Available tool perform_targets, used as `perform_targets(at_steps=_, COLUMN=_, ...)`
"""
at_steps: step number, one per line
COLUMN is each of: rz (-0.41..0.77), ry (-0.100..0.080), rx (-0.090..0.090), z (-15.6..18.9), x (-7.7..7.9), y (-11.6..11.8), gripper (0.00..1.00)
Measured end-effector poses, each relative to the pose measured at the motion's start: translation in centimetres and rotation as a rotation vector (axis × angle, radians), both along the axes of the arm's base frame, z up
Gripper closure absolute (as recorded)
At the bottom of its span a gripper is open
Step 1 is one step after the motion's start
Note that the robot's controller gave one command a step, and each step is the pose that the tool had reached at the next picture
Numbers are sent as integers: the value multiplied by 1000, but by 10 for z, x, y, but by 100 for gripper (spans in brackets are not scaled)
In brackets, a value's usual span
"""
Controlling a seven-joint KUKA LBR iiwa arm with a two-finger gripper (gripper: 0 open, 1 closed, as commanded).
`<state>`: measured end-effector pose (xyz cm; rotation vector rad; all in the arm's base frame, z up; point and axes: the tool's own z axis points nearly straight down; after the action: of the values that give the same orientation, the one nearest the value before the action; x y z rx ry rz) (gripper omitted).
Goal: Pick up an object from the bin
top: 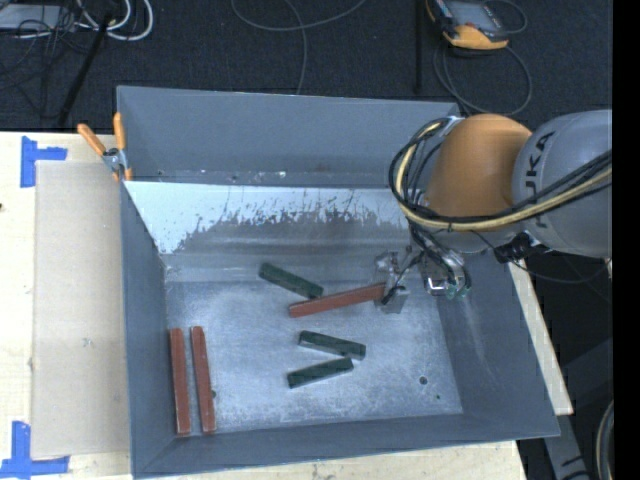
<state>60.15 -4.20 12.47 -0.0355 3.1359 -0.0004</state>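
Seemingly at the grasp step: the gripper [394, 290] meets the 3 o'clock end of a red-brown bar [335, 301] lying mid-floor. Whether it is clenched I cannot tell. Next: confirm the grip, then lift.

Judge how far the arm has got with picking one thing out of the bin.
Done: the claw is down inside the bin, at the right end of the reddish-brown stick lying mid-floor. In hand: gripping that stick, though whether the claw is closed cannot be told. Left: the lift; the stick lies on the floor, beside a dark green stick, not yet raised.
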Motion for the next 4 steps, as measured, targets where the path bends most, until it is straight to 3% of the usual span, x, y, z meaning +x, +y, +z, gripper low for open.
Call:
perform_targets(at_steps=2, rz=7, ry=2, rx=0, z=13, x=2, y=2, gripper=100)
perform_targets(at_steps=3, rz=18, ry=3, rx=3, z=21, x=1, y=52, gripper=100)
perform_targets(at_steps=4, rz=608, ry=0, rx=-1, z=97, x=-16, y=101, gripper=100)
